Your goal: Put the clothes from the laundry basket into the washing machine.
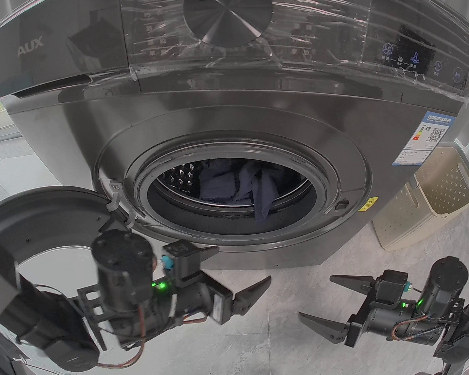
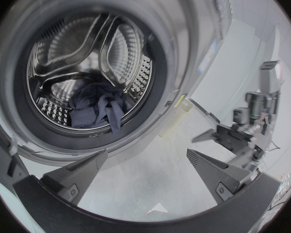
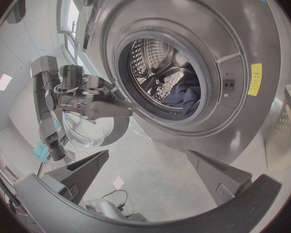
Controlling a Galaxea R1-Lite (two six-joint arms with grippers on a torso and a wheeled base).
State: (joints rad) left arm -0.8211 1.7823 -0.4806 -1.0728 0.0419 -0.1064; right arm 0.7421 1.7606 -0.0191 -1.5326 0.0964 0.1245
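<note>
Unblocked drum opening (image 1: 229,227), door (image 1: 47,220) swung aside on left. Dark clothes (image 1: 229,183) heaped low inside, room above. Right of machine (image 1: 297,115), laundry basket (image 1: 443,188) just beside. Passable floor (image 1: 286,287) in front.

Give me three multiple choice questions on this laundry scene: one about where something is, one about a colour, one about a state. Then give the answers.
1. Where does the laundry basket stand?
A. On the floor, to the right of the washing machine
B. On top of the machine
C. Inside the drum

2. What colour are the clothes in the drum?
A. Red
B. Dark blue
C. White

3. How are the left end effector and the right end effector?
A. Both open and empty
B. Both shut on cloth
C. One open, one shut

Answers:
1 A, the cream basket sits on the floor at the machine's right side.
2 B, dark blue cloth lies in the drum.
3 A, each is spread wide with nothing in it.
</note>
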